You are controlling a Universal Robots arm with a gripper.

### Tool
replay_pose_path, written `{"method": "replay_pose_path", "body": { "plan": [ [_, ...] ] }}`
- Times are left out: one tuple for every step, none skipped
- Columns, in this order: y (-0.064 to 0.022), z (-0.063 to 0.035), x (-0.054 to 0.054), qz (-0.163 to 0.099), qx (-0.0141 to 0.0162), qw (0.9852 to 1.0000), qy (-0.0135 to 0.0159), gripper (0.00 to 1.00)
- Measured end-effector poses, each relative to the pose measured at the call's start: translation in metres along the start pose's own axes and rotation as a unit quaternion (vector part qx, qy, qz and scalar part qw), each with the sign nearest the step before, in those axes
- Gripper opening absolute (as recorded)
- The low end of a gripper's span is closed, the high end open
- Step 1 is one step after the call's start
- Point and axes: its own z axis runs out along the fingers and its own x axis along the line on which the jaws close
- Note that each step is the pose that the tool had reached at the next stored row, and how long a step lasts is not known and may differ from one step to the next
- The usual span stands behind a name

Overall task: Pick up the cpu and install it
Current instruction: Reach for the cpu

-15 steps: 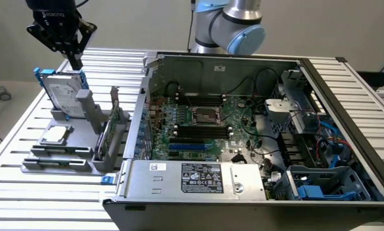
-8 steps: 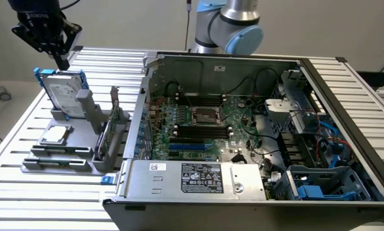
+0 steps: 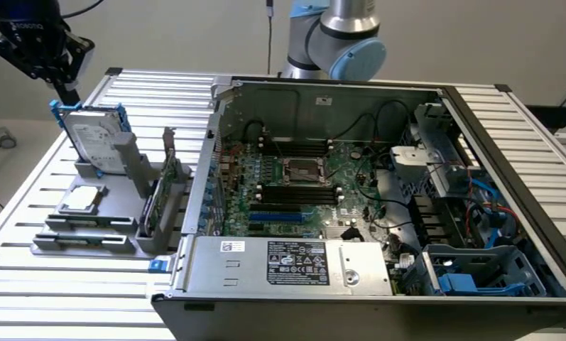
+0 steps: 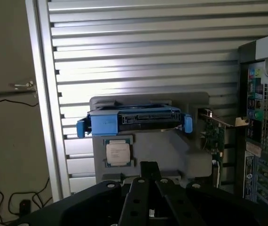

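- End effector (image 3: 67, 87): closed up on nothing (judged from the wrist view, where its two arms meet at one tip), poised just above the upright hard drive (image 3: 97, 144) at the exterior view's left.
- Cpu (image 3: 82, 199): lies flat, metal top up, in a shallow recess of the grey fixture (image 3: 103, 222) on the slatted bench (image 3: 36, 291). Sits just in front of the hard drive, well apart from the end effector.
- Socket (image 3: 302, 170): dark metal frame near the middle of the board inside the open computer case (image 3: 321, 96), apparently vacant.
- Handling, by judgement: probably light, rigid and slick on the metal top; likely delicate on the hidden underside, so ill-suited to squeezing or dropping.
- Hold, by judgement: best taken across two opposite pale edges and kept level, since the recess walls seem to leave little room alongside.
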Motion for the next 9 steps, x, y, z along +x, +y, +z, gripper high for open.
{"method": "replay_pose_path", "body": {
  "plan": [
    [-0.0002,0.0007,0.005,0.0,0.0,1.0,0.0003,0.11],
    [-0.0005,0.0013,0.009,0.0,0.0001,1.0,0.0007,0.11],
    [-0.0007,0.0021,0.014,0.0,0.0001,1.0,0.0011,0.11],
    [-0.001,0.0028,0.018,0.0,0.0001,1.0,0.0014,0.11],
    [-0.0012,0.0035,0.023,0.0,0.0001,1.0,0.0017,0.11],
    [-0.0015,0.0043,0.027,0.0,0.0001,1.0,0.0021,0.11],
    [-0.0017,0.005,0.032,0.0,0.0001,1.0,0.0025,0.11],
    [-0.002,0.0052,0.036,0.0,0.0002,1.0,0.0032,0.11],
    [-0.0021,0.0052,0.037,0.0,0.0,1.0,0.004,0.11]
  ]
}}
